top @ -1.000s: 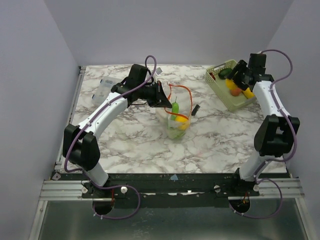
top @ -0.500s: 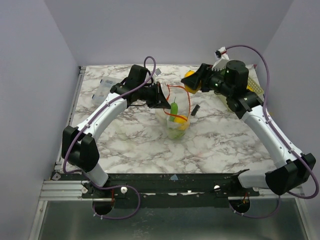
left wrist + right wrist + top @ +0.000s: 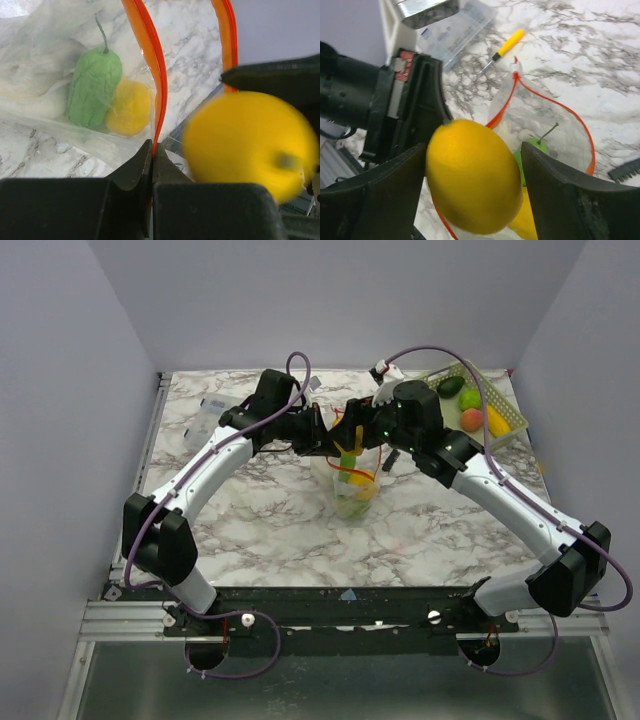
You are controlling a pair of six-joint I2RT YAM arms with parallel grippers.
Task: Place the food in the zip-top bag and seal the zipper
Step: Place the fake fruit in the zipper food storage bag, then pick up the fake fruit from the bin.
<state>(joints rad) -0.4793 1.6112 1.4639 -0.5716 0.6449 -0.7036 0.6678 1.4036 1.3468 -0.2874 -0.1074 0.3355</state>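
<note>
Swung over from the pale green basket at the far right, the right claw now hangs above the zip-top bag, clamped on a yellow toy lemon. The left arm has not shifted. The left claw is pinched together on one strip of the zipper, holding the mouth agape at the middle of the worktop.

Inside the bag a green toy vegetable and a yellow fruit lie touching. From above, both claws crowd over the mouth, so the lemon hardly shows. The right wrist view has it filling the gap between the fingers, over the orange-red loop and covering part of the opening. In the left wrist view the lemon is a blur in front of the other strip.

Only the right wrist view shows a yellow-handled screwdriver beyond the bag, near a clear flat packet. A small black piece lies just right of the bag. The top view alone shows more food in the basket.
</note>
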